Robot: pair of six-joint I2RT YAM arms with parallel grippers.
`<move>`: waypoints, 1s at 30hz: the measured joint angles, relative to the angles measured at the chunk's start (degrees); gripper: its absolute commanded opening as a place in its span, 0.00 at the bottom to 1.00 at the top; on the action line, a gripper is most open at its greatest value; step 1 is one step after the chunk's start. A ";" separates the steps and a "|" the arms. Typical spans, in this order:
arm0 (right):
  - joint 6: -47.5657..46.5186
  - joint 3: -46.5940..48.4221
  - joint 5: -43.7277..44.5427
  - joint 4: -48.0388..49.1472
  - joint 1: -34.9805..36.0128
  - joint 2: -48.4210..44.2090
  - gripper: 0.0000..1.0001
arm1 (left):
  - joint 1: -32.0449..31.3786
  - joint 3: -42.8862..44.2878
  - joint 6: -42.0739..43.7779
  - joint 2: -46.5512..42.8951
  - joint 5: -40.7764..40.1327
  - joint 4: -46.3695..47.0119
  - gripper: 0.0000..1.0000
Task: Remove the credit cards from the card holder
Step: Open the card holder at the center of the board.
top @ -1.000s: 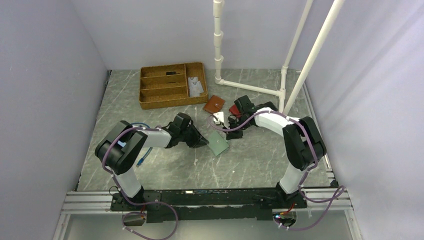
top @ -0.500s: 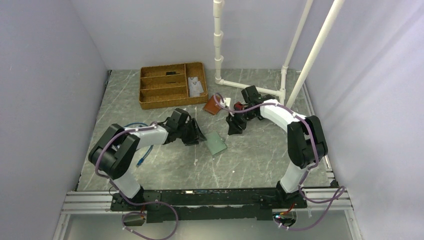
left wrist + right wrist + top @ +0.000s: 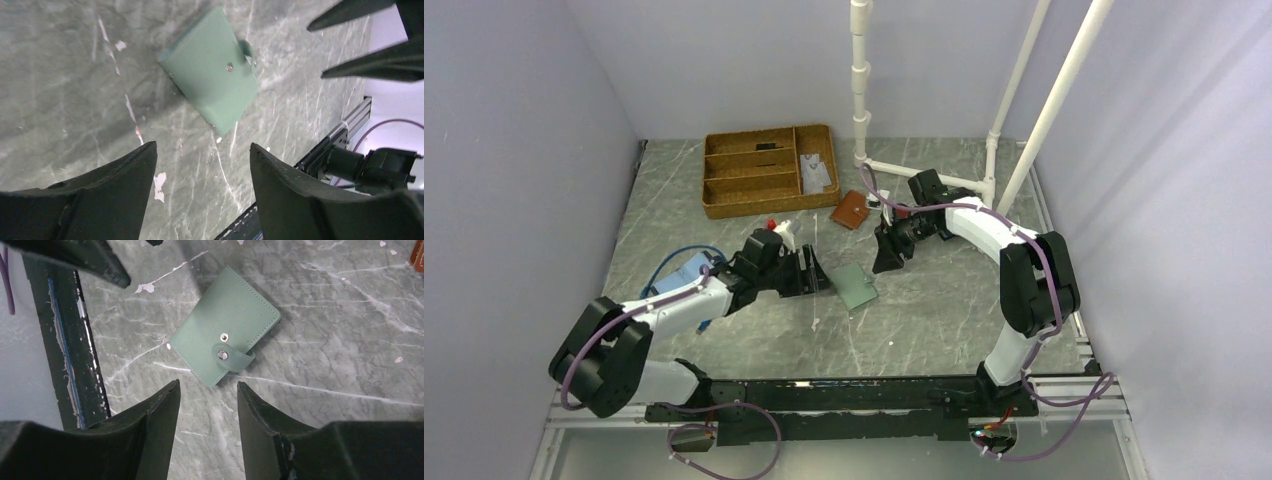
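The card holder (image 3: 856, 285) lies flat and closed on the table (image 3: 944, 310), strap unsnapped, its long axis slanting far-left to near-right. It sits between the left gripper (image 3: 812, 272) and right gripper (image 3: 886, 258), both spread and empty. Beyond are a wallet (image 3: 851, 210) and a basket (image 3: 769, 170). Both grippers have stayed close to the holder since a second ago.

I see the grey marbled bench (image 3: 944, 310) carrying the closed card holder (image 3: 856, 286) flat near its middle. A brown snap wallet (image 3: 852, 210) lies farther back, apart from it. A wicker tray (image 3: 759, 207) sits back left, and a light blue flat piece (image 3: 686, 270) lies left.
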 measured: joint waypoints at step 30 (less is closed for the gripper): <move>0.33 0.63 0.24 -1.88 0.22 -3.89 0.55 | -1.75 -8.26 4.74 -15.43 -1.66 6.95 0.99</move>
